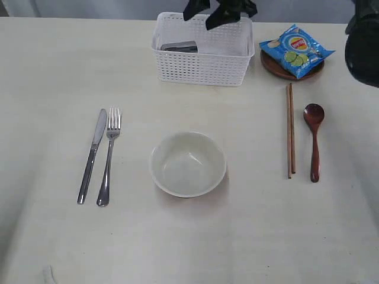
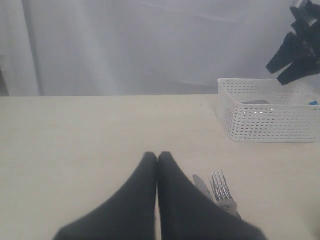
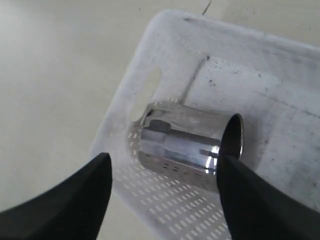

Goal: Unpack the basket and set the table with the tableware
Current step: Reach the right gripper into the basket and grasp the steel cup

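Note:
The white basket point(image 1: 202, 50) stands at the back of the table point(image 1: 53, 89) with the steel cup point(image 3: 187, 145) lying on its side inside. My right gripper point(image 3: 162, 162) hovers open above the basket, its fingers spread over the cup without touching it; in the exterior view it shows as dark fingers point(image 1: 222, 15) over the far rim. On the table lie the knife point(image 1: 93, 155), fork point(image 1: 109, 157), cream bowl point(image 1: 188, 163), chopsticks point(image 1: 291, 130) and wooden spoon point(image 1: 314, 139). My left gripper point(image 2: 158, 156) is shut and empty, held up off the table.
A blue chip bag point(image 1: 295, 49) lies on the small brown plate point(image 1: 273, 66) right of the basket. A dark part of the right arm point(image 1: 362, 41) fills the upper right corner. A pale curtain point(image 2: 125, 45) hangs behind the table.

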Motion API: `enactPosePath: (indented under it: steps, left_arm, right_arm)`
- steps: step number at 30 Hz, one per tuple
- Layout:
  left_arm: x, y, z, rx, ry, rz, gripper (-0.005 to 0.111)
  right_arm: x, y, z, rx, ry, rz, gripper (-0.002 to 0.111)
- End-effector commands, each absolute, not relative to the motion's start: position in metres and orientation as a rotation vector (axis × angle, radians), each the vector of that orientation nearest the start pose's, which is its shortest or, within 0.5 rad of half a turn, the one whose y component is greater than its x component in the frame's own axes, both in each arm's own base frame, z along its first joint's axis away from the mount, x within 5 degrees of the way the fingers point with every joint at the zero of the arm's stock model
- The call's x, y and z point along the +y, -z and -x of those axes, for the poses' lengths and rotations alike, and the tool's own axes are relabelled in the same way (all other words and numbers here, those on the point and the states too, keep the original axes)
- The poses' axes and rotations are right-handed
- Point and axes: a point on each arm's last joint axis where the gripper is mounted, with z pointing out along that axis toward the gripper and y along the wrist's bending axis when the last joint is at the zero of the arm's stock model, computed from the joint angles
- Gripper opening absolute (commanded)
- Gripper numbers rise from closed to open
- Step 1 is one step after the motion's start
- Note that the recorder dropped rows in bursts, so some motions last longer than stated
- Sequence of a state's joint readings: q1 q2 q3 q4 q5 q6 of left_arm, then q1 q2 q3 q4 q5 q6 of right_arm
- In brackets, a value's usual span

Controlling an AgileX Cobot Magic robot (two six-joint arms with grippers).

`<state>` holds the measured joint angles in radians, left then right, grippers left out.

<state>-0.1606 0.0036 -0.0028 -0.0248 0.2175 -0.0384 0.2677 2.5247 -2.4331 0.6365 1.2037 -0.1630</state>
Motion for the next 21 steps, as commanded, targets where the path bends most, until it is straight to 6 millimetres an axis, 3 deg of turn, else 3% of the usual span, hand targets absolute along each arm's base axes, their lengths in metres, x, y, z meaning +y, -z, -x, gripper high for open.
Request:
enactPosePath:
  steps: [1, 5, 11, 15, 21]
  left_arm:
    - [-0.009, -0.194, -0.055, 1.695, 0.173, -0.087, 0.0]
    - [-0.009, -0.194, -0.055, 1.695, 0.173, -0.087, 0.0]
    - [-0.009, -0.194, -0.055, 1.695, 0.173, -0.087, 0.0]
    - [-0.009, -0.194, -0.055, 1.695, 0.173, -0.087, 0.0]
    - [-0.009, -0.194, -0.055, 1.695, 0.173, -0.087, 0.0]
  right_arm:
    - [0.19, -0.18, -0.508, 2.697, -0.942, 0.402, 0.06]
    - [0.191, -0.163, -0.512, 2.692, -0.946, 0.414, 0.06]
    - [0.193, -0.164, -0.517, 2.634, -0.949, 0.372, 0.059]
    - [0.195, -0.161, -0.518, 2.619, -0.99, 0.369, 0.048]
    - [0.201, -0.143, -0.516, 2.653, -1.016, 0.369, 0.048]
